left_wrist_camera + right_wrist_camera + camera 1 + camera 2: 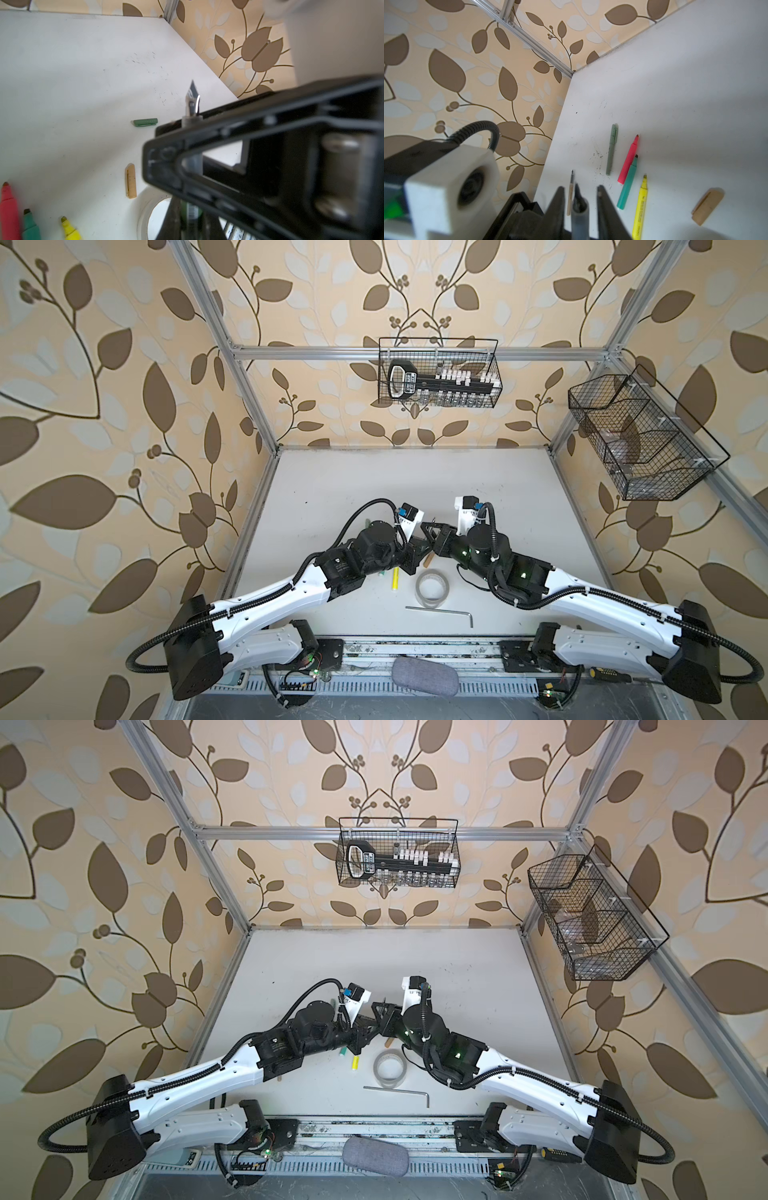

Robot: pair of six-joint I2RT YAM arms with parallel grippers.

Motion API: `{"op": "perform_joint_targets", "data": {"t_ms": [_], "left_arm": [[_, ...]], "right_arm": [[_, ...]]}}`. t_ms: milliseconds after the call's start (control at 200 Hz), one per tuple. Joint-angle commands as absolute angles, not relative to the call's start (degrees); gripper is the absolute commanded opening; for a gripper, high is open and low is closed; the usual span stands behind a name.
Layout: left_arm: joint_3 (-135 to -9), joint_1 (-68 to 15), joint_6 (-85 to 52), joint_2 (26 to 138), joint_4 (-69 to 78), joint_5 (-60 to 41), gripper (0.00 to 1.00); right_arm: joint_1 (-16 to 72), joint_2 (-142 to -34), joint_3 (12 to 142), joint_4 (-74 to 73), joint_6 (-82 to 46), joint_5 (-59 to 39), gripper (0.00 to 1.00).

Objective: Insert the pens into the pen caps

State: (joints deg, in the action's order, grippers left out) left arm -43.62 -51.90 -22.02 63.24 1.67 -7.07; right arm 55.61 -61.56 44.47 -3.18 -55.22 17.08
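My left gripper (191, 207) is shut on a dark green pen (192, 216), whose silver-and-black tip (192, 97) pokes up past my right gripper's frame. My right gripper (580, 187) stands open around that pen's grey front end (579, 209), with a gap beside it. Both grippers meet mid-table in both top views, left gripper (420, 546) against right gripper (431, 531). On the table lie a green cap (145, 122), a tan cap (131, 180), a thin tan pen (571, 191), a grey-green pen (611, 149), and pink (628, 160), green (627, 182) and yellow (640, 207) markers.
A roll of clear tape (432, 589) lies just in front of the grippers, with a silver hex key (440, 610) nearer the front edge. Wire baskets hang on the back wall (438, 373) and the right frame (640, 435). A grey pouch (424, 676) rests below the front rail.
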Motion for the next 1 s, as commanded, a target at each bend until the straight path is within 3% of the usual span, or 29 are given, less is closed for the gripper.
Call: {"op": "perform_joint_targets", "data": {"t_ms": [0, 165, 475, 700, 995], "left_arm": [[-43.04, -51.86, -22.87, 61.59, 2.37, -2.92, 0.00], [-44.07, -51.86, -25.40, 61.17, -1.08, 1.86, 0.00], [-43.56, -51.86, -27.21, 60.86, -2.42, 6.92, 0.00], [-44.43, -51.86, -27.74, 61.85, -4.28, 8.50, 0.00], [-45.88, -51.59, -29.33, 63.98, -5.20, 8.98, 0.00]], "right_arm": [[55.73, -57.89, 44.52, -1.74, -55.24, 19.92, 0.47], [52.54, -52.58, 42.85, 2.53, -54.43, 20.93, 0.61], [33.82, -45.55, 38.91, 12.02, -51.95, 14.76, 0.64], [21.35, -58.28, 41.93, 15.87, -44.52, 7.61, 0.63], [20.40, -77.60, 52.14, 21.13, -37.14, 9.19, 0.60]]}}
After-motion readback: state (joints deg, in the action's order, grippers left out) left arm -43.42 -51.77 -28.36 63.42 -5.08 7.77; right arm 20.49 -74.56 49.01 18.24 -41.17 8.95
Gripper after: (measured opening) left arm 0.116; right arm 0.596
